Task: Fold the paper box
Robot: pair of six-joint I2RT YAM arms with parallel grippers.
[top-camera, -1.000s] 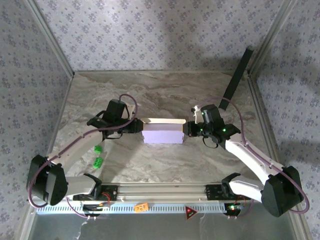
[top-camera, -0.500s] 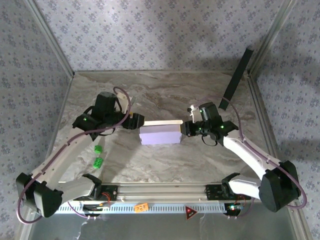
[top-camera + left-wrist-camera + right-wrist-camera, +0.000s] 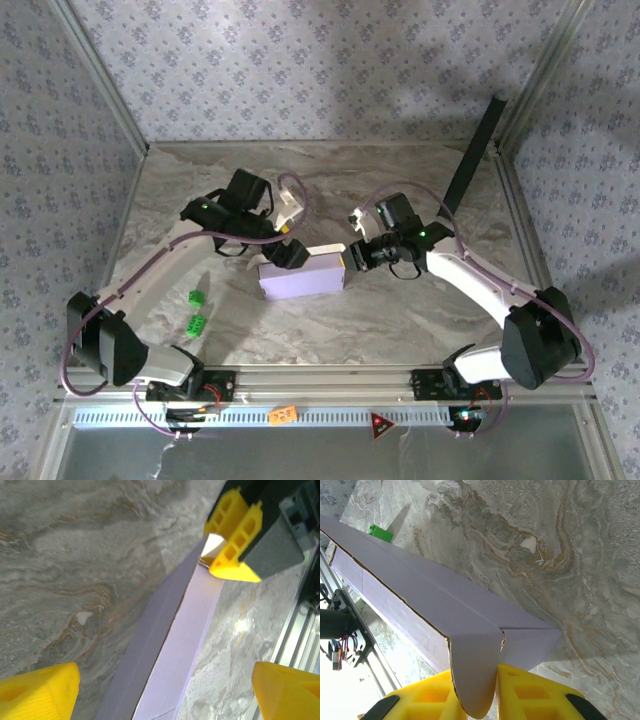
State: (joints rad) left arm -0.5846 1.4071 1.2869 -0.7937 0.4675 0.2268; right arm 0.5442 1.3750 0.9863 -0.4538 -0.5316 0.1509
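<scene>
Your right fingers (image 3: pixel 350 256) are closed on the right-hand end of the paper box (image 3: pixel 303 279). In the right wrist view a lavender flap (image 3: pixel 474 672) hangs down between the two yellow pads (image 3: pixel 532 697), which press it from both sides, so that end is firmly pinched.

Your left fingers (image 3: pixel 288 250) stand wide apart and hold nothing. They hover at the far left corner of the box. In the left wrist view the two yellow tips sit in the bottom corners of the picture, and the long lavender body of the box (image 3: pixel 172 645) runs up between them without touching either tip. At the far end of that view you can see the right arm's yellow pads clamped on the box's end.

The box is around the middle of the marbled tabletop (image 3: pixel 400 330), between the two arms. Its long side runs left to right and its lavender face is up, and a thin beige edge shows along its far side. It looks like a deep, long box with flaps still open. You cannot tell from these views whether its underside rests fully on the tabletop or is lifted a little at the gripped end.

Two small green blocks (image 3: pixel 196 310) lie to the left of the box, well apart from it, near the left arm. A long black panel (image 3: pixel 475 155) leans in the far right corner.
</scene>
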